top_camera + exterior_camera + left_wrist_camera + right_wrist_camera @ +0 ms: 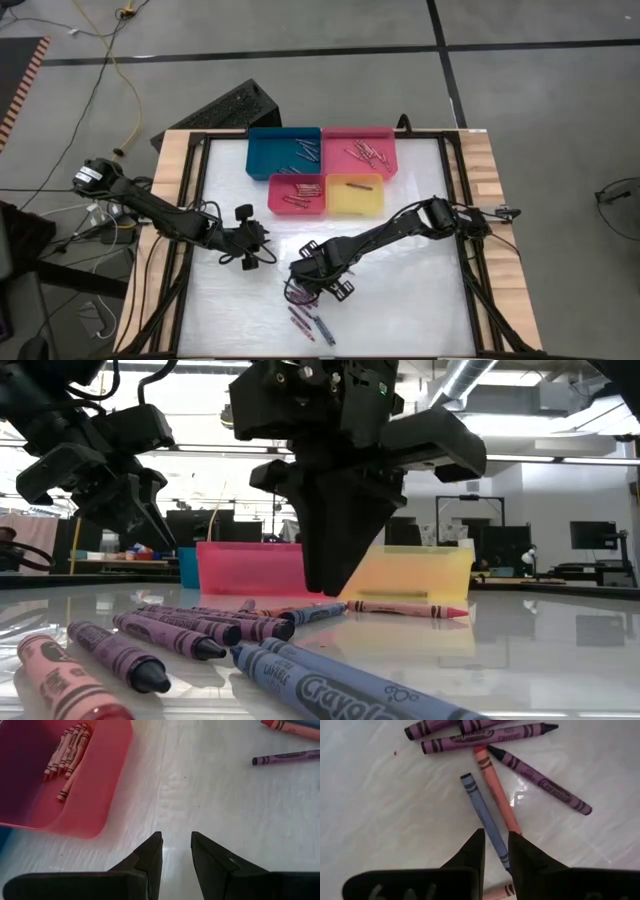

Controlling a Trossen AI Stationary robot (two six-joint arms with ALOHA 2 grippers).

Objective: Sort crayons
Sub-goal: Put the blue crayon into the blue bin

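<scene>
Right wrist view: right gripper [496, 845] jaws narrowly parted, empty, over blue crayon [482, 815] beside salmon crayon [496, 790] near table's middle; risked pinching both. Left gripper [176, 845] jaws slightly apart, empty.

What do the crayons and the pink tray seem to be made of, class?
Crayons: probably wax sticks in matte paper wrappers; printed labels and bare coloured tips show.
Pink tray: looks like smooth moulded plastic, slightly translucent with rounded edges.

Grey floor [300, 40] with dark tape lines; ceiling ducts [470, 375], desks with monitors [590, 535] behind.
</scene>
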